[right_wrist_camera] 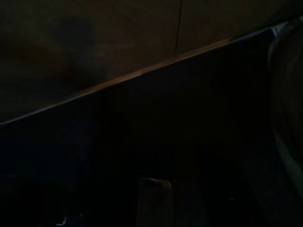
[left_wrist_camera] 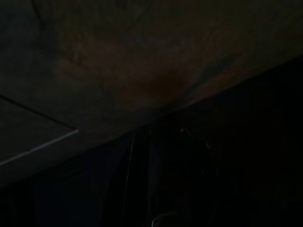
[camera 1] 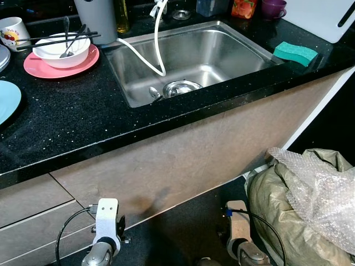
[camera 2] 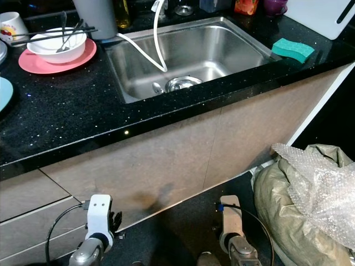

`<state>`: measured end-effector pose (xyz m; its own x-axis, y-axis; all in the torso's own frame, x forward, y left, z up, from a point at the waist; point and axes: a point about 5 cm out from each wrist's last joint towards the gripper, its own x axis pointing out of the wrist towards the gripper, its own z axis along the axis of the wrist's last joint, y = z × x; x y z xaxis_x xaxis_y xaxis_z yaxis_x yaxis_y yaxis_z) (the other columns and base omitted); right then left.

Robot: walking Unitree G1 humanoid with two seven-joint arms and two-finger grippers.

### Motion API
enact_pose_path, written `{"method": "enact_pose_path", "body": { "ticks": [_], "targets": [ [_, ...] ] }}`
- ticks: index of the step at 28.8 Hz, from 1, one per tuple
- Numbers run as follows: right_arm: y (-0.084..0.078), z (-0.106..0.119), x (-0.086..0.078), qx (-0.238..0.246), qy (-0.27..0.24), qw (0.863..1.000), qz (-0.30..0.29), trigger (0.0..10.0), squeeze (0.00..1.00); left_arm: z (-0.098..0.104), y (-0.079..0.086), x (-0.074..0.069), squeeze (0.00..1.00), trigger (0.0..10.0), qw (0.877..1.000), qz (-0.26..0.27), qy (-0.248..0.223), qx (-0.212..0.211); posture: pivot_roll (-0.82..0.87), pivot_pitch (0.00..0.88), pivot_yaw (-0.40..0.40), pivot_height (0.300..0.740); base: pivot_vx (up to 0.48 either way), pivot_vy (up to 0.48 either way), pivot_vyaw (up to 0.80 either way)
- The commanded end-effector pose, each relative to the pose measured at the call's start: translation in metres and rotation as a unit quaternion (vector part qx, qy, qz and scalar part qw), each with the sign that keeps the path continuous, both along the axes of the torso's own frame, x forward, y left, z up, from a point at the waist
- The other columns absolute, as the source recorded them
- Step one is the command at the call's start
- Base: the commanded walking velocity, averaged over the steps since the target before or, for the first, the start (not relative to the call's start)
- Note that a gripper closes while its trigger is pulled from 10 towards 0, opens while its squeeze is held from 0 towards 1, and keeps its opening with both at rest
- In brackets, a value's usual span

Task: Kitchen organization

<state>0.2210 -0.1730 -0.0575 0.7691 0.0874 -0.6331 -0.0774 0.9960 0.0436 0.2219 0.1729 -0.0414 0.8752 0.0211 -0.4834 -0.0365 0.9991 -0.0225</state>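
Dark flooring (camera 1: pixel 183 233) runs along the foot of the beige cabinet front (camera 1: pixel 183 160), and both arms hang idle low before it: the left arm (camera 1: pixel 105 227) and the right arm (camera 1: pixel 239 230), each trailing a black cable. Whether either claw is apart or together cannot be told; both wrist views are nearly black, showing perhaps only the cabinet's lower edge. Beside the right arm sits a bulging olive bag (camera 1: pixel 288 216) topped with bubble wrap (camera 1: pixel 321 188). Above, on the black speckled countertop (camera 1: pixel 83 122), a light blue plate (camera 1: pixel 6 100) lies nearest at far left. Farther back a white bowl (camera 1: pixel 61 50) holding utensils rests on a pink plate (camera 1: pixel 41 67), a mug (camera 1: pixel 12 30) behind it. The steel sink (camera 1: pixel 194 58) holds a white hose (camera 1: pixel 157 50); a green sponge (camera 1: pixel 295 52) lies on its right rim.
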Motion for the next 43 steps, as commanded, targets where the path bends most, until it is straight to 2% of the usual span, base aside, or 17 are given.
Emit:
{"method": "enact_pose_path", "body": {
  "ticks": [1,14,17,28,43],
  "targets": [
    [0.003,-0.003,-0.005,0.004,0.004,1.0,0.001,10.0,0.0,-0.004,-0.001,-0.006,0.0,10.0,1.0,-0.011,0.013,0.009,0.03,0.136,-0.001,0.74,0.0,0.0,0.0],
    [-0.002,-0.011,-0.016,0.004,0.041,0.999,-0.023,10.0,0.0,-0.011,0.003,-0.015,0.0,10.0,0.999,-0.007,0.035,0.013,0.02,0.15,0.014,0.74,0.0,0.0,0.0],
    [0.002,-0.016,-0.021,-0.021,0.073,0.997,0.007,10.0,0.0,-0.011,0.004,-0.016,0.0,10.0,0.999,-0.001,0.035,0.011,0.02,0.15,0.011,0.74,0.0,0.0,0.0],
    [0.006,-0.015,-0.018,-0.007,0.071,0.997,0.009,10.0,0.0,-0.013,0.003,-0.021,0.0,10.0,0.999,-0.005,0.041,-0.001,0.01,0.154,0.006,0.74,0.0,0.0,0.0],
    [-0.001,-0.013,-0.018,-0.014,0.065,0.998,0.02,10.0,0.0,-0.015,0.002,-0.027,0.0,10.0,0.999,-0.004,0.044,0.001,0.0,0.143,-0.019,0.74,0.0,0.0,0.0]
  ]
}}
